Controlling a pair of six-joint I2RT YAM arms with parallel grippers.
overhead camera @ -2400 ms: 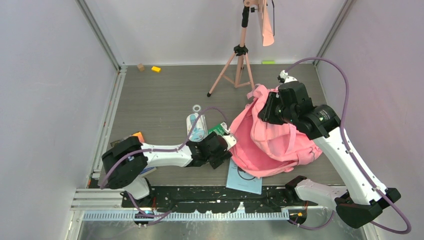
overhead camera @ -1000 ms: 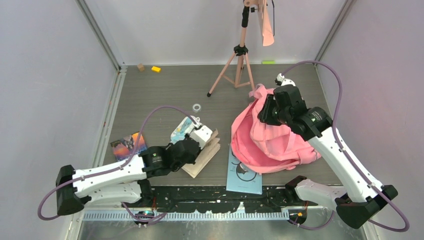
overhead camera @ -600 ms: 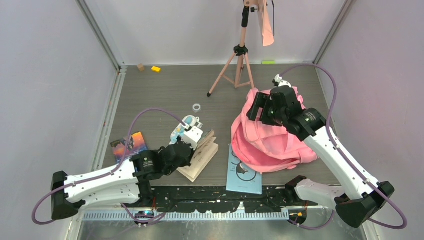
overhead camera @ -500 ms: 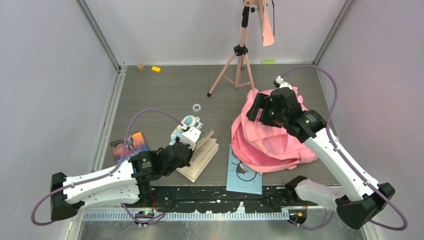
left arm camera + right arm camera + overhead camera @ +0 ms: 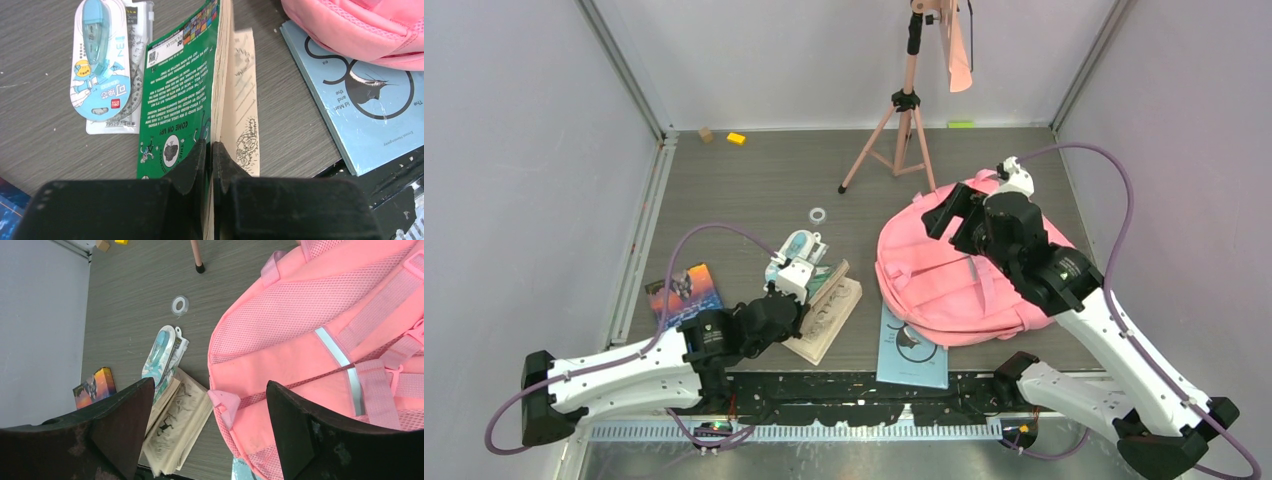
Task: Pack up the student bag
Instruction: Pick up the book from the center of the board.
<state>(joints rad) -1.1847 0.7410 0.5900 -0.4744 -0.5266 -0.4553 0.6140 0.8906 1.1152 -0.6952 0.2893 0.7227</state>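
Observation:
The student bag [image 5: 944, 290], a big pink backpack, lies flat on the floor right of centre with its mesh back and straps [image 5: 310, 340] facing up. Above its far edge hangs my right gripper [image 5: 949, 212], wide open [image 5: 209, 386] and holding nothing. A book with a green cover [image 5: 185, 100] lies partly open left of the bag [image 5: 829, 312]. My left gripper [image 5: 210, 147] is shut on the near edge of its cover and pages [image 5: 802, 296].
A blue booklet [image 5: 912, 345] lies partly under the bag's near edge. A packaged correction tape [image 5: 796, 245], a tape ring [image 5: 818, 214] and a colourful card [image 5: 682, 290] lie at the left. A pink tripod [image 5: 902, 110] stands at the back. Small blocks [image 5: 737, 138] sit by the far wall.
My right gripper has opened and let go of the bag, which has dropped flat and spread leftward. The left arm has drawn back a little with the book.

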